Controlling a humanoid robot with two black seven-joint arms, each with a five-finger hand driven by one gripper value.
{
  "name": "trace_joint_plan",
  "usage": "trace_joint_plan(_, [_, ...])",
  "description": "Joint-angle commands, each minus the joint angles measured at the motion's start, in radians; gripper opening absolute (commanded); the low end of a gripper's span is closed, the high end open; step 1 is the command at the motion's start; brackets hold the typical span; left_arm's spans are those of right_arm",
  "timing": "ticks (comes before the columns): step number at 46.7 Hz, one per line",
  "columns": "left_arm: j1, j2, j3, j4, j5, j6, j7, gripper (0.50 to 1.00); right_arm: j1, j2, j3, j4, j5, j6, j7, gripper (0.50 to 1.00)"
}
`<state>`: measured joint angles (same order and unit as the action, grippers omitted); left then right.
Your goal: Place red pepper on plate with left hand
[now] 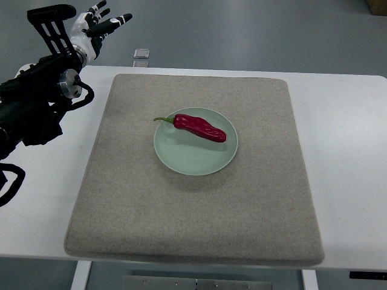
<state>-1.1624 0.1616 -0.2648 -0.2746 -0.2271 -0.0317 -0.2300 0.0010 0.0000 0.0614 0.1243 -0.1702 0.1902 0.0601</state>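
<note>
Fingers [115, 23] of the left hand [97, 27] are spread and hold nothing, raised past the far left corner of the white table [351, 121], its black arm entering from the left edge. Right of it, a beige mat [193, 211] covers the tabletop. At the mat's middle sits a pale green plate [193, 160], and the red pepper [199, 127] lies across its far half, green stem pointing left.
</note>
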Motion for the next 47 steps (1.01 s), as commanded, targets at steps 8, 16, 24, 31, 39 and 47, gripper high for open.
trace_joint_plan(8, [0.026, -0.022, -0.004, 0.081, -0.153, -0.227, -0.003, 0.971, -0.001, 0.0, 0.0, 0.0, 0.0, 0.0, 0.0, 0.932])
trace_joint_plan(16, [0.029, -0.022, -0.004, 0.123, -0.195, -0.387, -0.003, 0.971, -0.001, 0.0, 0.0, 0.0, 0.0, 0.0, 0.0, 0.932])
trace_joint_plan(24, [0.032, -0.022, -0.004, 0.135, -0.195, -0.452, -0.008, 0.971, -0.001, 0.0, 0.0, 0.0, 0.0, 0.0, 0.0, 0.932])
trace_joint_plan(31, [0.044, -0.023, -0.005, 0.134, -0.195, -0.45, -0.011, 0.971, -0.001, 0.0, 0.0, 0.0, 0.0, 0.0, 0.0, 0.932])
trace_joint_plan(39, [0.055, -0.023, -0.005, 0.134, -0.195, -0.439, -0.02, 0.971, -0.001, 0.0, 0.0, 0.0, 0.0, 0.0, 0.0, 0.932])
trace_joint_plan(47, [0.061, -0.023, -0.028, 0.121, -0.193, -0.405, -0.02, 0.971, -0.001, 0.0, 0.0, 0.0, 0.0, 0.0, 0.0, 0.932])
